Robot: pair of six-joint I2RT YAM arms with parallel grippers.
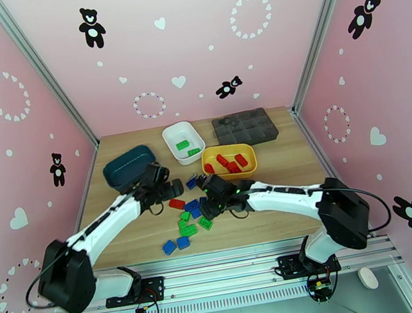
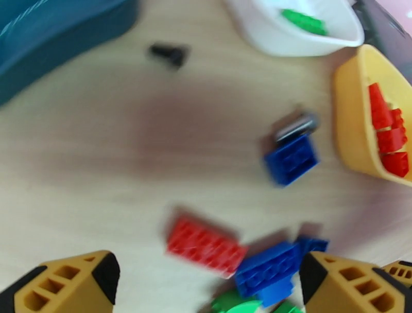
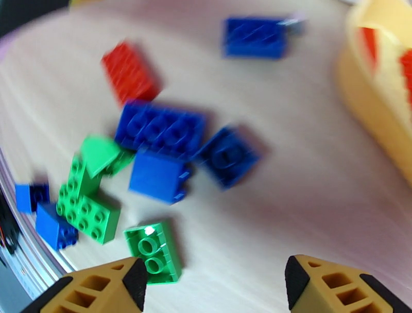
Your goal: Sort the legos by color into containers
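Loose legos lie mid-table: a red one [image 1: 176,203], blue ones [image 1: 191,205] and green ones [image 1: 186,226], with two blue ones [image 1: 176,244] nearer the front. The white tray [image 1: 171,134] holds green legos, the yellow tray [image 1: 249,152] holds red ones, and the teal tray [image 1: 127,166] stands at the left. My left gripper [image 1: 174,190] hangs open just left of the pile; its wrist view shows the red lego [image 2: 206,246] and a blue one [image 2: 291,159] ahead of its fingers [image 2: 77,280]. My right gripper [image 1: 206,207] is open over the pile, near a green lego [image 3: 153,252].
A dark grey organizer box [image 1: 244,128] sits at the back right. A black screw [image 2: 169,52] lies between the teal tray [image 2: 51,36] and the white tray [image 2: 293,36]. A silver piece [image 2: 296,126] rests against the blue lego. The yellow tray's wall [image 3: 371,92] is close on the right.
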